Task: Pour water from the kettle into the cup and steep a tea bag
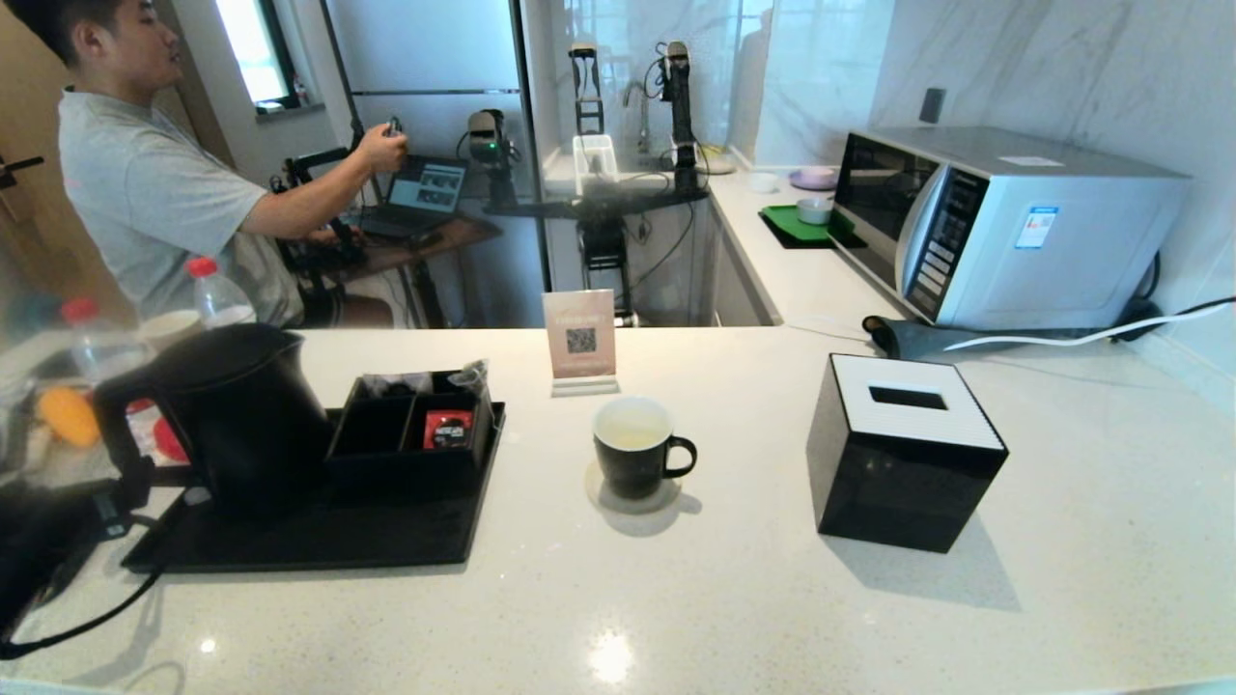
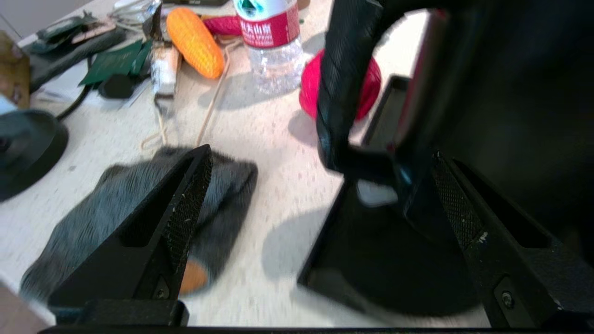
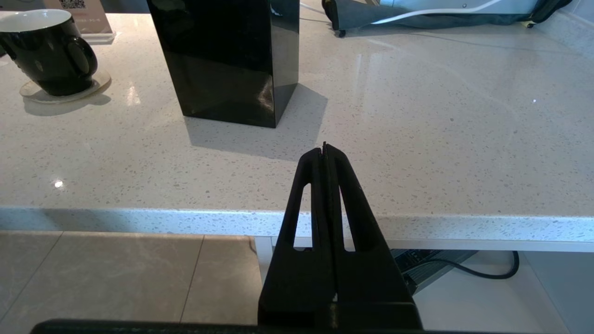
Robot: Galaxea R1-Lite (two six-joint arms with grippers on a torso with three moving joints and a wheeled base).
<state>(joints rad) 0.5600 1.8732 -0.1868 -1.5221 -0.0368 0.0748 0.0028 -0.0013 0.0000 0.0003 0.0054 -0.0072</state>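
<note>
Here, the left gripper (image 2: 315, 199) sits at the desk's (image 1: 734, 598) left edge, jaws spread wide beside the kettle's (image 1: 237, 405) loop handle, holding nothing. The kettle stands on a black tray (image 1: 319, 541). Rightward, the cup (image 1: 635, 449) rests on a coaster. The right gripper (image 3: 325, 150) is parked just off the near desk edge, jaws pressed together.

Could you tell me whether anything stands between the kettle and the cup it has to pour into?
Yes: the black organiser box sits on the tray between the kettle and the cup. The counter beyond it looks free. The open left claw is at the kettle's handle.
</note>
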